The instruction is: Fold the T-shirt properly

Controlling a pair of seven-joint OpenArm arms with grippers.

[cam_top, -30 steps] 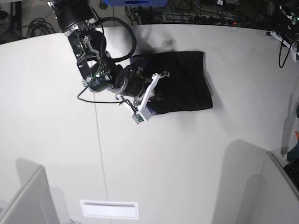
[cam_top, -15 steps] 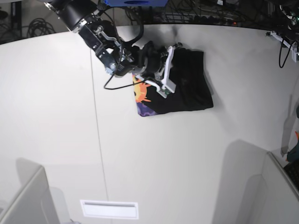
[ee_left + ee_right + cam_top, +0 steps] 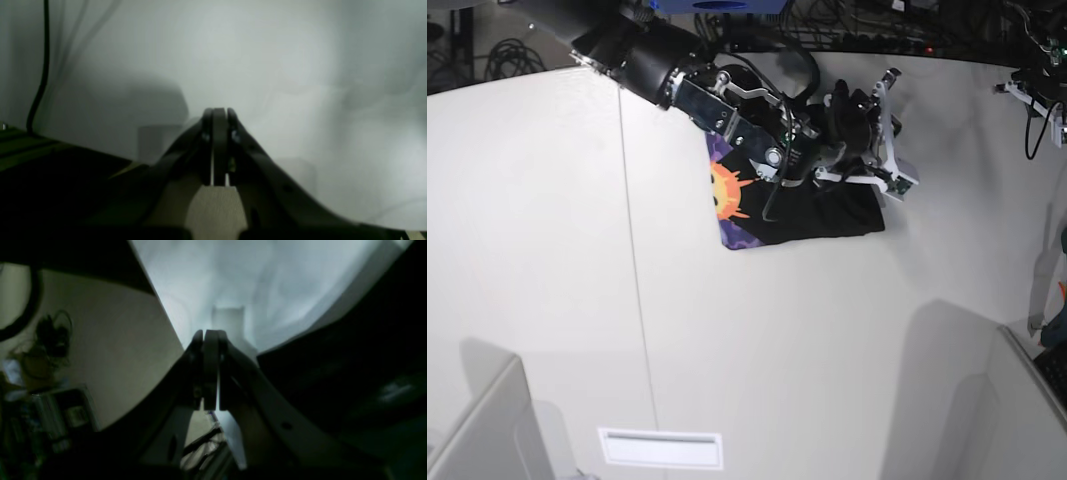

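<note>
The T-shirt (image 3: 827, 212) lies folded as a black rectangle at the table's back middle. Its left strip shows the orange-yellow sun and purple print (image 3: 725, 190). My right arm reaches across the T-shirt from the back left and covers its upper part. The right gripper (image 3: 888, 85) sits just past the T-shirt's far right corner. In the right wrist view the right gripper (image 3: 210, 333) is shut, and I see no cloth between its fingers. My left gripper (image 3: 218, 111) is shut with nothing in it over a pale blurred surface, and it is at the top right edge of the base view.
A thin seam (image 3: 632, 250) runs down the white table. A white label (image 3: 662, 448) lies near the front edge. Grey partitions stand at the front left (image 3: 477, 430) and front right (image 3: 1017, 400). Cables and gear (image 3: 1037, 80) sit at the back right.
My right arm swept from the T-shirt's left edge across to its far right corner, uncovering the sun print. The T-shirt's outline stayed where it was.
</note>
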